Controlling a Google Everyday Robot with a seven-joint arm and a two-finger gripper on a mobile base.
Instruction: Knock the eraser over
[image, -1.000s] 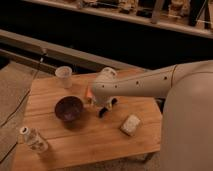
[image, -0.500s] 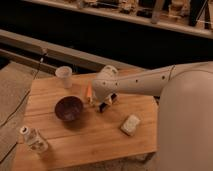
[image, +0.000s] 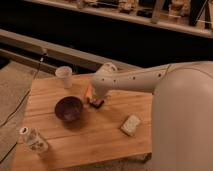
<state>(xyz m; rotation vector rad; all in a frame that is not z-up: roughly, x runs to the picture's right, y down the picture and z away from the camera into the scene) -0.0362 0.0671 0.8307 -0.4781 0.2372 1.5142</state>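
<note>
My gripper (image: 95, 99) hangs low over the wooden table (image: 100, 135), just right of the dark bowl (image: 68, 108), at the end of the white arm that reaches in from the right. A small dark oblong shape (image: 96, 104) shows at the gripper's tip. It is the gripper's own black fingers. I cannot tell whether the eraser stands or lies flat. A small orange thing (image: 88, 92) sits against the gripper's left side.
A white paper cup (image: 64, 76) stands at the table's far left. A pale sponge-like block (image: 131, 124) lies at the right front. A clear bottle (image: 33, 139) stands upright at the front left corner. A dark rail runs behind the table.
The gripper has moved left and a little toward the far side, closer to the bowl. The cup, bowl, block and bottle have not moved.
</note>
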